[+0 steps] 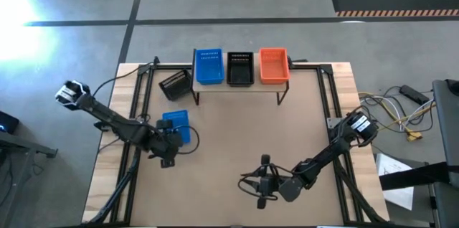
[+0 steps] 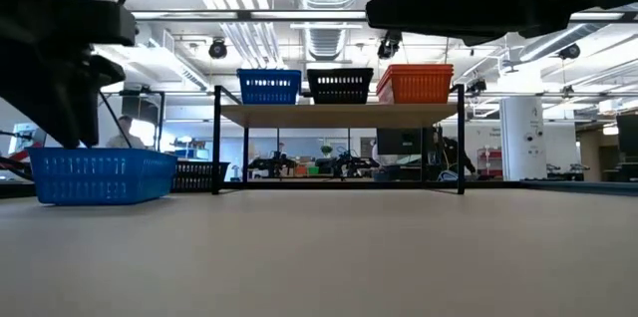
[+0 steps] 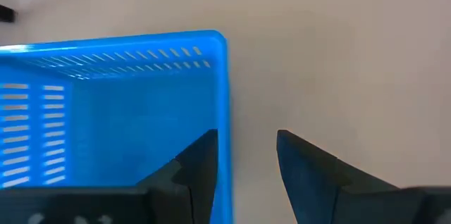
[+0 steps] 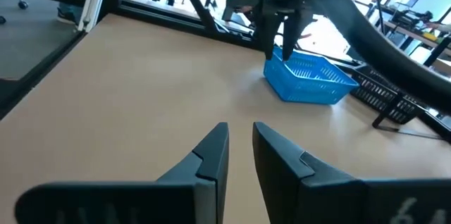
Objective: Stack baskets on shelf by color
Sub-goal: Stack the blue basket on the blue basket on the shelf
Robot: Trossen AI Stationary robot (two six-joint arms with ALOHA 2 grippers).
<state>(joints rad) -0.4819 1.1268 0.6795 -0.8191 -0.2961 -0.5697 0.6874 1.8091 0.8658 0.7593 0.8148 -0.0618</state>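
While blue, black and orange baskets sit on the shelf, the left gripper straddles the wall of a blue basket on the counter, fingers parted, not clamped. The right gripper hovers empty, fingers slightly apart.

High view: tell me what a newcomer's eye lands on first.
Three baskets lined up on the shelf at the table's far edge: blue, black, orange. Next, the left end effector, open, straddling one wall of a loose blue basket on the table's left.
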